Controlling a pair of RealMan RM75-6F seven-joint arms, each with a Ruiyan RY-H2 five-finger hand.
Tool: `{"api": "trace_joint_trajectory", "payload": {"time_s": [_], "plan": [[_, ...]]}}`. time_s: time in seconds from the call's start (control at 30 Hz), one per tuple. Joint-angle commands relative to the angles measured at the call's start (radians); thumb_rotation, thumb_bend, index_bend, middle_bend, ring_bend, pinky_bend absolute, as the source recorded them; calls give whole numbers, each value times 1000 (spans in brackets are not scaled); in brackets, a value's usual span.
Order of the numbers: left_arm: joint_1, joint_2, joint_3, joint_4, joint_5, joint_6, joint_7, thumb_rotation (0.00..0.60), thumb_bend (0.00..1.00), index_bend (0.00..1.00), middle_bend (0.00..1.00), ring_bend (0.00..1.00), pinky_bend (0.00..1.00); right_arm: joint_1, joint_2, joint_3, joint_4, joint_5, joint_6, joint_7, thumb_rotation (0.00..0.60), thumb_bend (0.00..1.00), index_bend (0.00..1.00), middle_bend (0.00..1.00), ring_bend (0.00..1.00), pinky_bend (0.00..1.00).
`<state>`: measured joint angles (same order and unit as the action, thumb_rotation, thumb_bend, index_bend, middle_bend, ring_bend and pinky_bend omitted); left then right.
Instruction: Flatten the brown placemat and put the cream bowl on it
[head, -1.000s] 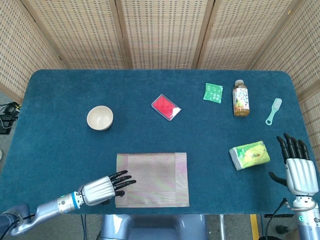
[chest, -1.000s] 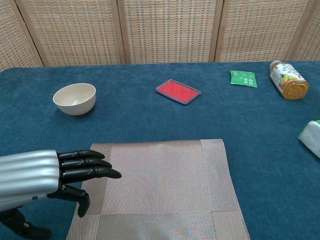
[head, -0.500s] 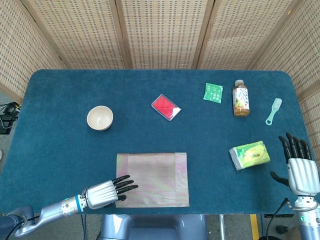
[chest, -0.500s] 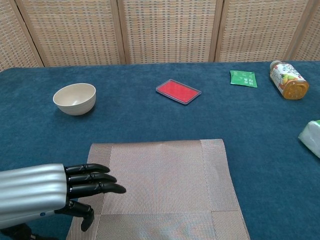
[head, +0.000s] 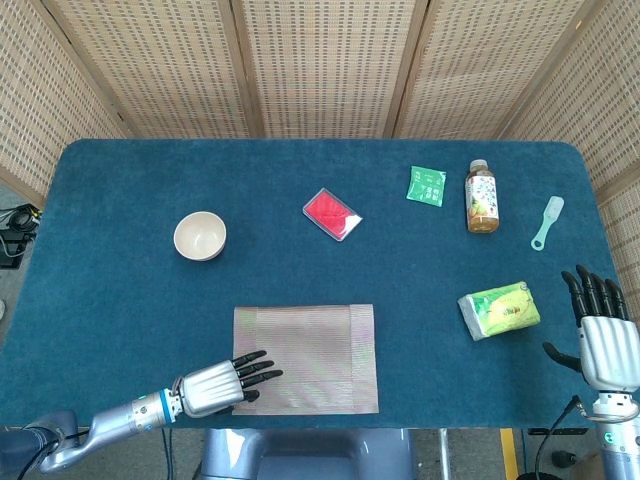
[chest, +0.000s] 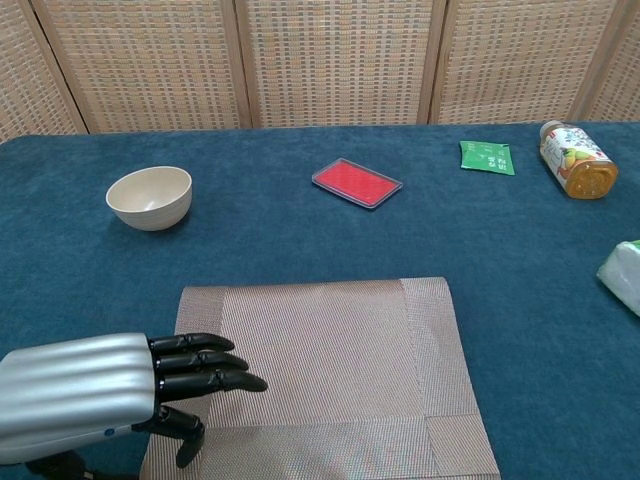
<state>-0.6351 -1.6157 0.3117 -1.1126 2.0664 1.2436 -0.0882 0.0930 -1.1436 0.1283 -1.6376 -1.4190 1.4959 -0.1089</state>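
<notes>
The brown placemat (head: 308, 358) (chest: 320, 375) lies flat near the table's front edge. My left hand (head: 225, 380) (chest: 120, 395) rests at the mat's front-left corner, fingers stretched out flat over its edge, holding nothing. The cream bowl (head: 200, 236) (chest: 150, 197) stands upright on the blue cloth, well behind and left of the mat. My right hand (head: 603, 335) is open at the table's front-right edge, fingers pointing away from me, holding nothing; the chest view does not show it.
A red flat case (head: 332, 214) lies behind the mat. A green sachet (head: 427, 186), a juice bottle (head: 481, 197) on its side and a pale scoop (head: 547, 222) sit at the back right. A yellow-green tissue pack (head: 499, 310) lies near my right hand.
My left hand has come down and shifted slightly right, further over the mat. My right hand has barely moved. The mat and bowl have not moved.
</notes>
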Motion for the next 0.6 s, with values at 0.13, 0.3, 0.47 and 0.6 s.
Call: {"api": "trace_joint_trajectory", "payload": {"time_s": [0.13, 0.3, 0.47, 0.6], "plan": [[-4, -6, 2, 0, -4, 0, 0, 600, 337, 463, 0, 0, 0, 0, 1, 0, 0, 0, 0, 1, 600, 0, 0, 0, 0, 0], [-6, -11, 4, 4, -9, -4, 4, 600, 366, 465, 0, 0, 0, -1, 1, 0, 0, 0, 1, 3, 600, 0, 0, 0, 0, 0], [-8, -15, 6, 7, -16, -7, 4, 600, 403, 465, 0, 0, 0, -1, 2, -1, -1, -2, 1, 3, 600, 0, 0, 0, 0, 0], [-9, -19, 5, 15, -23, -13, 6, 600, 420, 465, 0, 0, 0, -1, 3, -1, -1, -1, 2, 5, 600, 0, 0, 0, 0, 0]]}}
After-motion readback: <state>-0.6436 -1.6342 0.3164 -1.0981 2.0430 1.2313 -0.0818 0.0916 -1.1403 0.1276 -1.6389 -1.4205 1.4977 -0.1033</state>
